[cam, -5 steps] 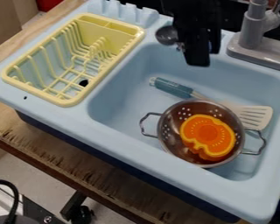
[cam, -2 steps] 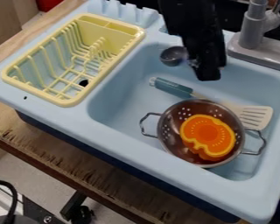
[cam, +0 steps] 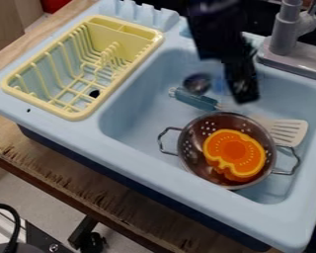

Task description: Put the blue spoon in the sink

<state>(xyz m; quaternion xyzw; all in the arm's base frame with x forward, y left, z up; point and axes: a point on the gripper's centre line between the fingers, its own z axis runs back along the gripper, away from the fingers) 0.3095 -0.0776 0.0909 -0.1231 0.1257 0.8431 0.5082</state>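
My gripper (cam: 237, 85) hangs over the upper right of the sink (cam: 138, 116), clamped on the spoon (cam: 197, 84). The spoon's round, dark bowl juts out to the left; its handle is hard to make out, a bluish blur against me. Below the bowl lies the spatula (cam: 197, 100), blue handle toward the upper left, pale slotted head toward the right. The metal colander (cam: 187, 153) sits just below me in the frame, its rim and two wire handles taking up the lower right of the basin and hiding part of the spatula. An orange thing (cam: 233, 148) lies in it. Basin floor stretches left of the colander, up to the sloping left wall. Beyond that edge, at upper left, is the yellow dish rack (cam: 75, 114). The grey faucet (cam: 284, 37) stands at upper right, cut off by the top edge, as my arm is.
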